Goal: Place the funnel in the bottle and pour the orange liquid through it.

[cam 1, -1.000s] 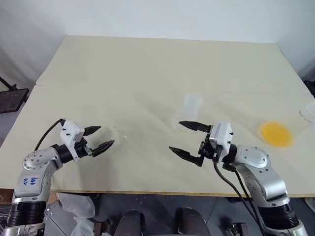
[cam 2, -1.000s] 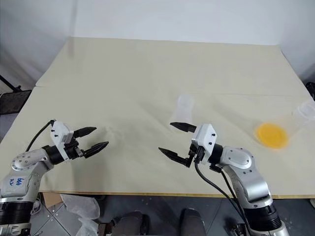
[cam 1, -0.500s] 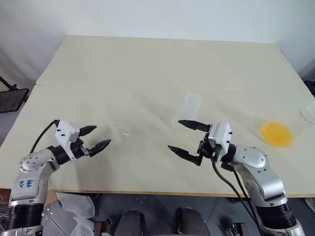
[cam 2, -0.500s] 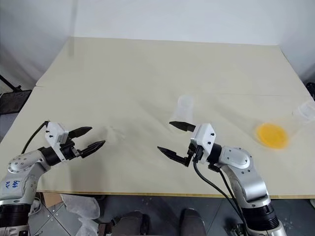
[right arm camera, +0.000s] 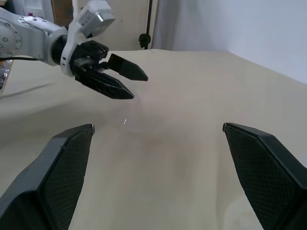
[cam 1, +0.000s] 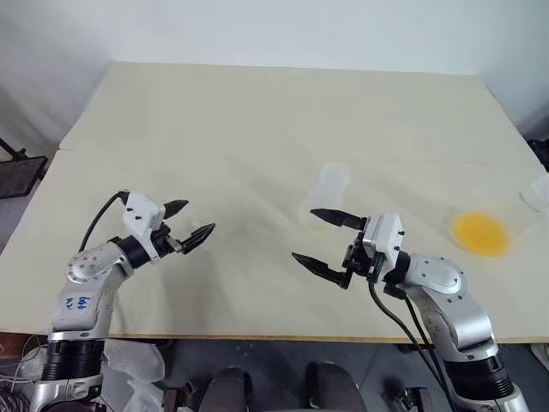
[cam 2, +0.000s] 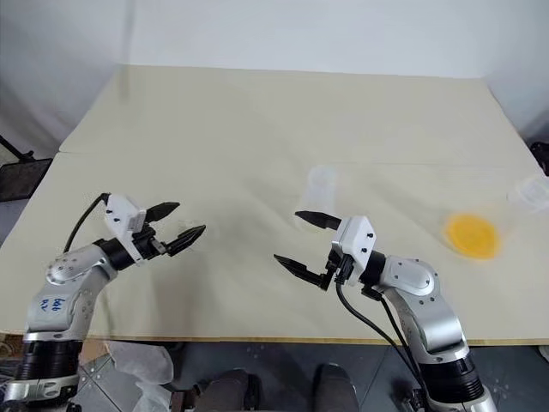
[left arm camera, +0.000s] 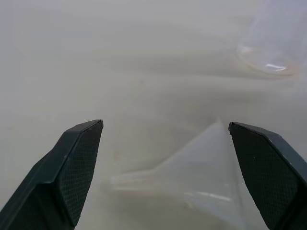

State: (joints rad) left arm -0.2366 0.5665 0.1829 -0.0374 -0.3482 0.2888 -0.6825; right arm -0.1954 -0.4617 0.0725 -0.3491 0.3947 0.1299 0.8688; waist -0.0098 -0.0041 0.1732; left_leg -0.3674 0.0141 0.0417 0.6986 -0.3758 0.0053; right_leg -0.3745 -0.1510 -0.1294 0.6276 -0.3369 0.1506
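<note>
Nothing of the task looks done so far; the funnel (left arm camera: 201,177) lies on its side on the worktop (cam 1: 257,120), stem pointing sideways, right in front of the left claw (cam 1: 194,224), which stands wide with nothing in it; in the left wrist view the funnel sits between the two fingertips (left arm camera: 79,163) but I cannot tell if either touches it; in the head views the funnel is too faint to pick out; the bottle (cam 1: 330,190) stands upright near the middle of the worktop, just beyond the right claw (cam 1: 319,238), neck bare, no funnel in it; the orange liquid (cam 1: 480,233) is a bright disc in a clear container off to the robot's right, well apart from the bottle, not poured as far as I can see; the container's clear rim shows beyond the liquid near the worktop's right edge; the right claw is also wide and holds nothing, hovering near the bottle without touching; judged left to do: grip the funnel, lift it, carry it across to the bottle, seat the stem in the neck, then pick up the orange liquid and pour; so effectively every step remains, with the funnel grasp likely the step in hand.
</note>
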